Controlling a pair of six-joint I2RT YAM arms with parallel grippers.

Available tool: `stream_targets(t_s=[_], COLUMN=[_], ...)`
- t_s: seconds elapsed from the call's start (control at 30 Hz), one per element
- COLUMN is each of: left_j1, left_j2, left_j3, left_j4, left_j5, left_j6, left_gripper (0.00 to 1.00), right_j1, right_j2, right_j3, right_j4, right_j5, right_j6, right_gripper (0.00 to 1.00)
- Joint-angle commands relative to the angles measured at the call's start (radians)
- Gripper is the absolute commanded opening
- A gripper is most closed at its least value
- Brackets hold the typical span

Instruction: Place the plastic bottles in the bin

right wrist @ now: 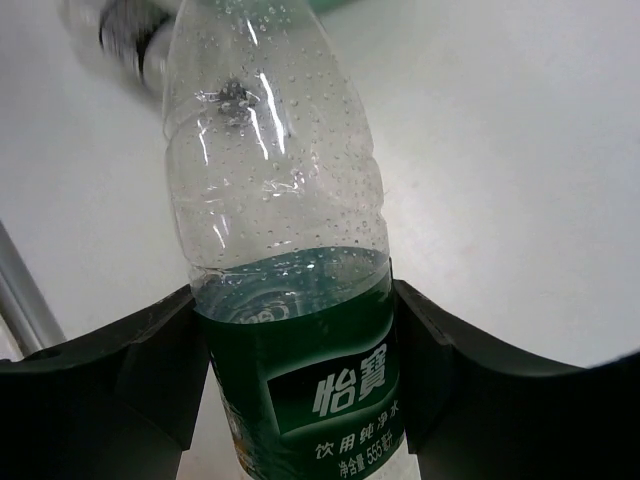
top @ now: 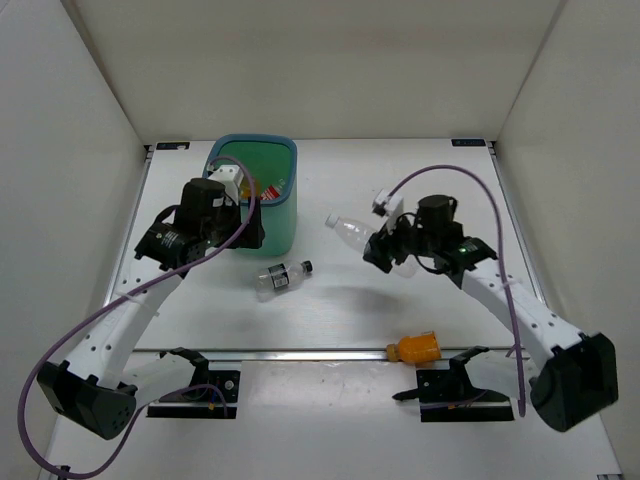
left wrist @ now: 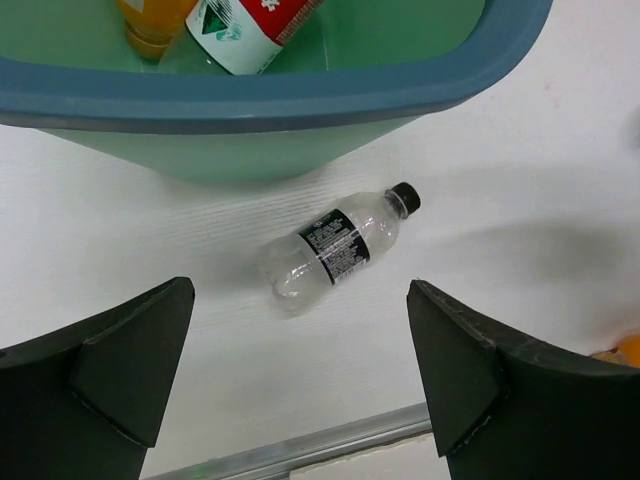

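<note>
Right gripper (right wrist: pixel 296 340) clamped the green-label bottle (right wrist: pixel 270 190) at its label, above the table right of the bin (top: pixel 283 218); left gripper (left wrist: pixel 300 370) gaped wide; advisable: lift level, clear rim before releasing.

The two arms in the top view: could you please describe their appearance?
The left arm and right arm have white links with black joints and bases, each with a looping purple cable. Each end effector has two black, wedge-shaped fingers.
</note>
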Motion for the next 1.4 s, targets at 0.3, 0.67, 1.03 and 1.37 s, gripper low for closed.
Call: stream_targets(t_s=[0.3,0.67,1.03,1.37], left_j1=[-0.031,-0.042,-0.044,-0.194], left_j2=[-0.082,-0.268,-0.231,-0.048], left_j3=[-0.229,-0.396,-0.340,-0.257], left_j4=[-0.020,0.019,0.002,0.082], left_j5=[0.050,0.104,0.068,0.069], left_j6=[-0.020,-0.158,-0.075,0.011], left_gripper=[0.99,0.99,0.99,0.98], right_j1=[-0.053,0.126,0.189,0.113], right_j2=[0.194,0.941,1.052,0.994], right_j3=[0.461,1.399,1.410,1.400], right_j4=[0.587,0.709,0.699,0.559], right_j5=[-0.389,-0.528,-0.480,-0.455], right_j6=[0.253,0.592,0.657,0.686], right_gripper=[0.50,0.51,0.79,0.99])
